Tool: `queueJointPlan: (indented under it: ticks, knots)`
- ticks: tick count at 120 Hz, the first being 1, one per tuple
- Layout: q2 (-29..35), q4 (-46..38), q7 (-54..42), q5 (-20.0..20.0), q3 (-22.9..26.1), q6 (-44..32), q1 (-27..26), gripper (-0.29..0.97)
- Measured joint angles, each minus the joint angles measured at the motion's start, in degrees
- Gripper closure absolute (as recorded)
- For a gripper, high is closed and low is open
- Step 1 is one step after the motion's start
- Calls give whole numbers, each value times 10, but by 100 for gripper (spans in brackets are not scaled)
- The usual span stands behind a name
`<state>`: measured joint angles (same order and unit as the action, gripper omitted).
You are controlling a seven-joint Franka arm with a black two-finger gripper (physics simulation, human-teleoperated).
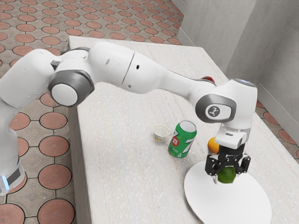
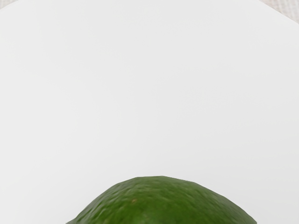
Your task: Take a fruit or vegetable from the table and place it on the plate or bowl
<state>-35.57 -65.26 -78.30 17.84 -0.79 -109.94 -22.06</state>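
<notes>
The arm [image 1: 154, 77] enters from the upper left of the exterior view and reaches to the lower right. Its black fingers [image 1: 213, 171] point downward and are closed on a green lime [image 1: 228, 177], one finger on each side of the fruit. The lime is held over the white plate [image 1: 243, 200] at the lower right of the frame. It appears to sit just above the plate surface, though contact cannot be confirmed. In the wrist view, the lime [image 2: 161, 203] lies directly under the hand with the plate [image 2: 149, 84] beneath it.

On the counter [image 1: 126, 154], an orange [image 1: 213, 145] sits just behind the fingers. A green can [image 1: 182, 139] and a small cup [image 1: 160, 132] stand near the frame centre.
</notes>
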Motion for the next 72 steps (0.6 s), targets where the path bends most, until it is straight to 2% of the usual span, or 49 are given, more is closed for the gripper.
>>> queueJointPlan:
  ticks: [14,31,39,52,60,68,72]
  knots:
    - [-5,0,3,0,0,-10,0,40]
    - [-16,2,6,0,0,-27,-5,15]
    - [-17,3,7,-8,0,-33,-6,10]
    - [1,18,8,-42,-3,-24,-10,4]
    - [102,52,9,-52,-9,30,38,3]
    - [238,65,10,-51,-12,104,132,2]
    - [276,67,7,-72,-5,146,165,1]
